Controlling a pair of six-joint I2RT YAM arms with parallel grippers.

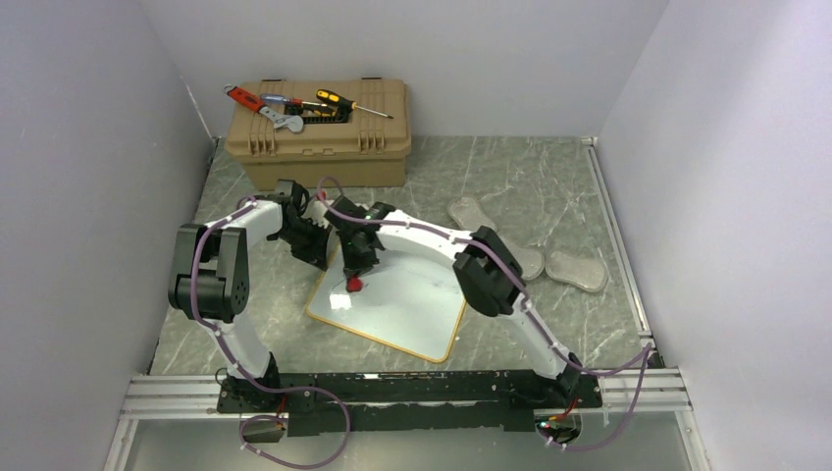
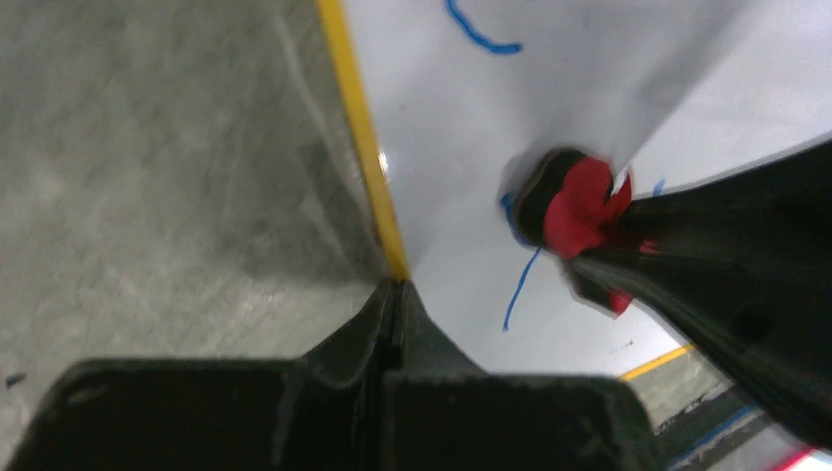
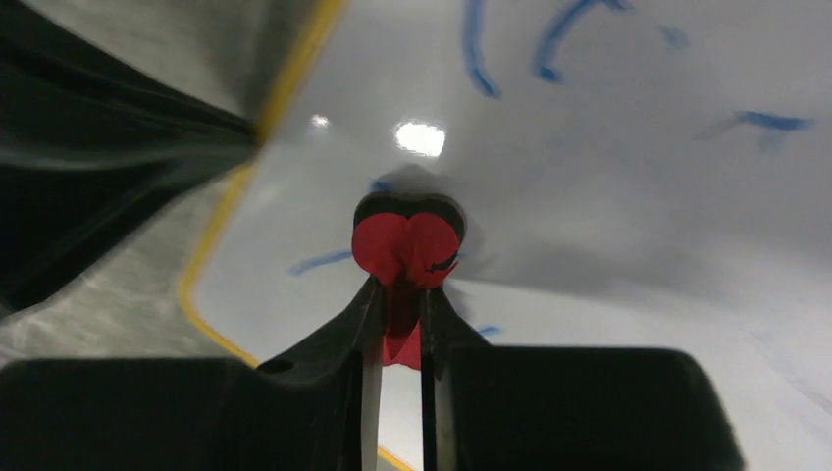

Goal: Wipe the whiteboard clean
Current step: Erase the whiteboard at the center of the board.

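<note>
Grey-green marbled table [image 1: 549, 186], plain white walls on three sides, and at the far left a tan toolbox [image 1: 324, 137] with screwdrivers [image 1: 353, 103] and a wrench [image 1: 280, 118] lying on its lid. Off to the right, three flat grey pads [image 1: 577, 270] sit on the tabletop. Centre stage is the whiteboard [image 1: 412, 304], flat on the table in front of the toolbox, turned at an angle, with its orange-yellow frame showing along the near edges. Both arms are bent in over its far-left corner. The right gripper [image 3: 397, 294] is clamped on a red eraser [image 3: 405, 240], whose dark pad is down against the glossy white surface, with blue strokes [image 3: 559, 39] scattered just beyond it and a thin blue line beside it. The left gripper [image 2: 395, 294] has its fingers pressed together, nothing visible between them, the tips right at the board's yellow frame where it meets the table. From that wrist view the eraser sits just to the right, on the board.
</note>
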